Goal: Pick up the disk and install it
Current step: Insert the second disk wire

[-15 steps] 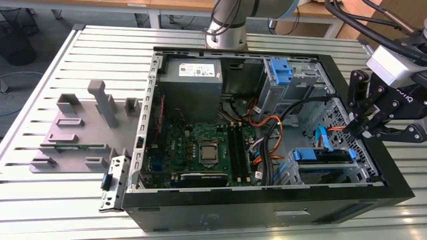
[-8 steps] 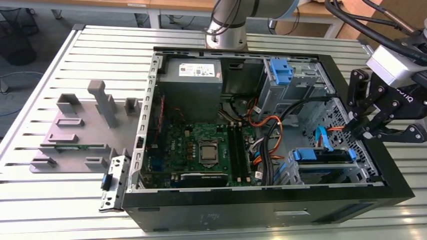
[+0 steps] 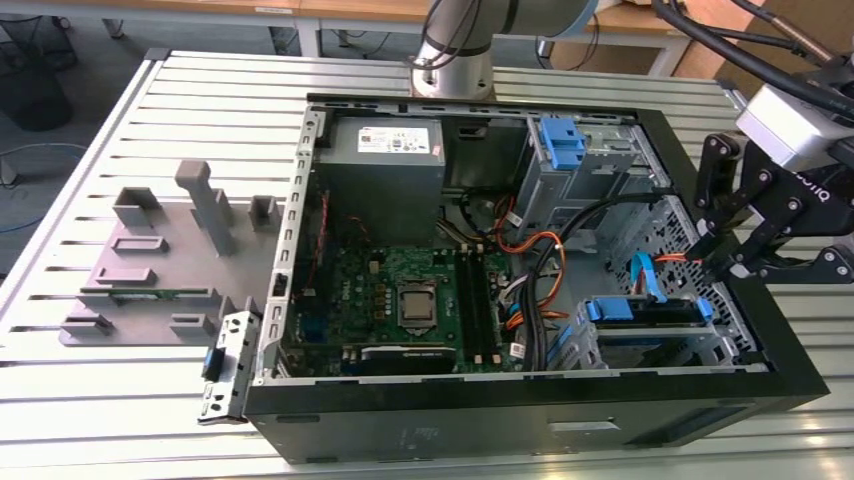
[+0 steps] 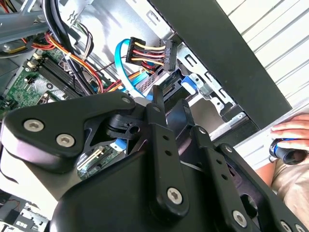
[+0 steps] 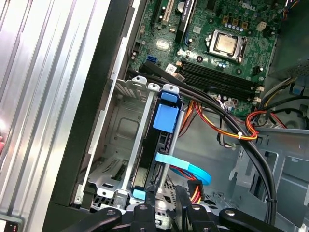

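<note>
At the lower edge of the first wrist view the pincer (image 5: 166, 205), apparently part open and empty, hovers just over the disk (image 5: 161, 145) seated in its bay (image 5: 118, 125); beyond, the blue ribbon cable (image 5: 186, 169) and wire bundle (image 5: 217, 123) could snag.

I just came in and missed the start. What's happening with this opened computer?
A robot arm's gripper hangs over the exterior view's right edge of the open computer case. Beside it, the disk, with its blue rails, sits in the drive bay inside the case. A person's hand rests on the table outside the case.
</note>
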`<state>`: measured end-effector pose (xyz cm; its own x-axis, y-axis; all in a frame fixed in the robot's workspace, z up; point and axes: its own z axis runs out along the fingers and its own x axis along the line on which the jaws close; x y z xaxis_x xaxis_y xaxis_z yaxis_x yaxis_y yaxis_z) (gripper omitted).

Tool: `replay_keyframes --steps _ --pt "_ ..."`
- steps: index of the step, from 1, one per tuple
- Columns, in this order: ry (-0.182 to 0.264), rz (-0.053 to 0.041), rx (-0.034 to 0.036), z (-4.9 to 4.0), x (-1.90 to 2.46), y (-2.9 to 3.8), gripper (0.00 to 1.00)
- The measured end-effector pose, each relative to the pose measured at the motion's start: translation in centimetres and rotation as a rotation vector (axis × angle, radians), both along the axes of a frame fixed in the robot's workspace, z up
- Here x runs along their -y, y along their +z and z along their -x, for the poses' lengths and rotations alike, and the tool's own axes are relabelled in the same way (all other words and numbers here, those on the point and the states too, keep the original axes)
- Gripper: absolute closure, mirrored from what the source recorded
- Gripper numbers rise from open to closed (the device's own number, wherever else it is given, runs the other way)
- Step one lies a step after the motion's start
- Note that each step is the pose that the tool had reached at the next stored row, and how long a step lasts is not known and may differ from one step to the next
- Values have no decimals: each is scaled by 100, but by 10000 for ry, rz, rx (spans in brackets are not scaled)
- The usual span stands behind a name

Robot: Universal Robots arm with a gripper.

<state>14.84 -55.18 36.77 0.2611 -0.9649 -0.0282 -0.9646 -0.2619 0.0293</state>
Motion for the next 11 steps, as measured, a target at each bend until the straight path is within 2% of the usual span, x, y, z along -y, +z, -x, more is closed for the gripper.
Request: replay_keyframes --steps 1,11 --pt "0 1 0 0 0 24 69" --pt "2 1 0 -3 0 26 69"
